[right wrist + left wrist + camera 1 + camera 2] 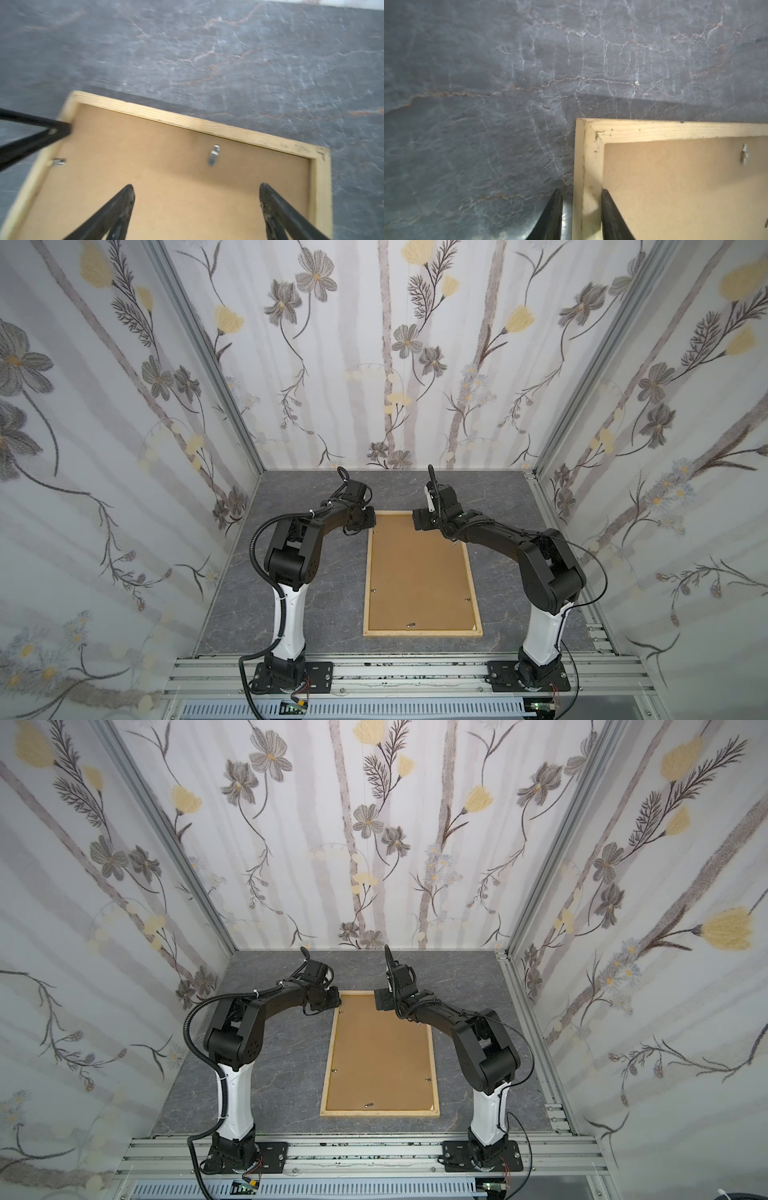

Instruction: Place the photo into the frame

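The light-wood frame (422,632) (378,1113) lies face down in the middle of the table, with a brown backing panel (419,572) inside it. The photo is hidden. My left gripper (368,519) (581,190) is at the frame's far left corner. Its jaws are open and straddle the left wooden strip (589,166). The outer finger stands a little off the wood, and the inner one sits at the panel's edge. My right gripper (419,519) (197,185) hangs wide open over the backing panel (155,155) near the middle of the far edge, holding nothing.
Small metal tabs (214,154) (745,154) stick up along the panel's edges. The grey marble-look tabletop (316,572) surrounds the frame. Flowered walls close in the back and both sides. Aluminium rails (407,672) with the arm bases run along the front.
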